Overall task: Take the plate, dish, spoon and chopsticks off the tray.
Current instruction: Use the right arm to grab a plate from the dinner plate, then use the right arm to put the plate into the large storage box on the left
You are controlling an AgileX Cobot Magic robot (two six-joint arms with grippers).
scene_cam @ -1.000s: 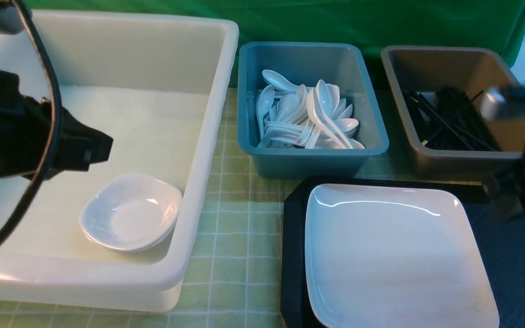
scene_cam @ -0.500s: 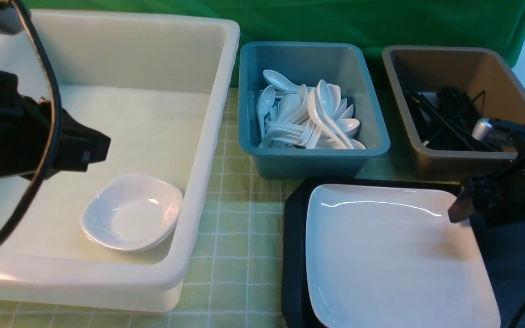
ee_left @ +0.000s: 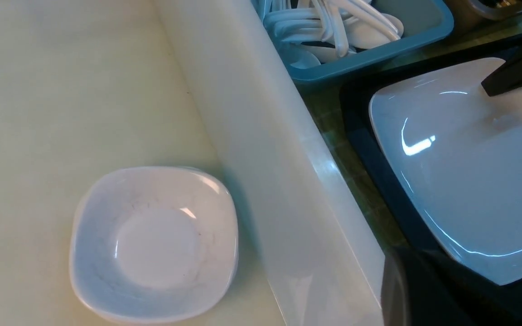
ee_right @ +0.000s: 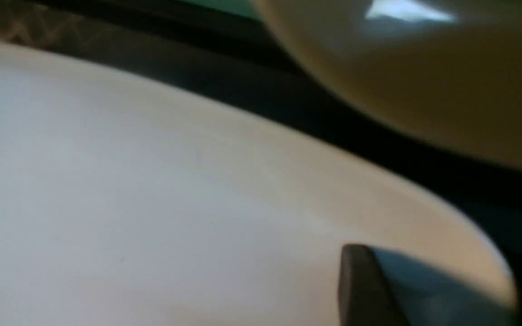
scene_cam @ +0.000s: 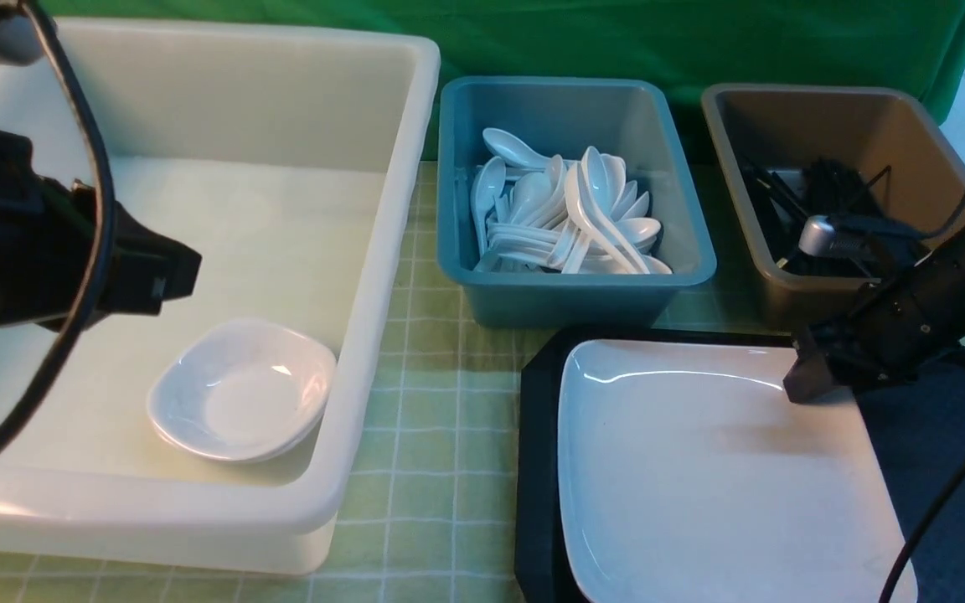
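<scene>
The large white plate (scene_cam: 700, 477) lies on the black tray (scene_cam: 537, 469) at the front right. My right gripper (scene_cam: 805, 385) is at the plate's far right corner. One of its fingers (ee_right: 360, 280) rests on the plate (ee_right: 152, 181) just inside the rim; the other is hidden. A small white dish (scene_cam: 241, 389) sits inside the white tub (scene_cam: 382, 276), below my shut, empty left gripper (scene_cam: 185, 272). White spoons (scene_cam: 566, 218) are heaped in the blue bin. Black chopsticks (scene_cam: 792, 222) lie in the brown tub.
The blue bin (scene_cam: 457, 268) and brown tub (scene_cam: 784, 293) stand side by side just behind the tray. The white tub's tall wall (ee_left: 283, 181) runs between the dish (ee_left: 154, 244) and the tray (ee_left: 379, 190). A green checked cloth (scene_cam: 441, 419) covers the table.
My right arm swung left and down from over the brown tub to the plate's far right corner. The plate shifted slightly left. The left arm stayed still.
</scene>
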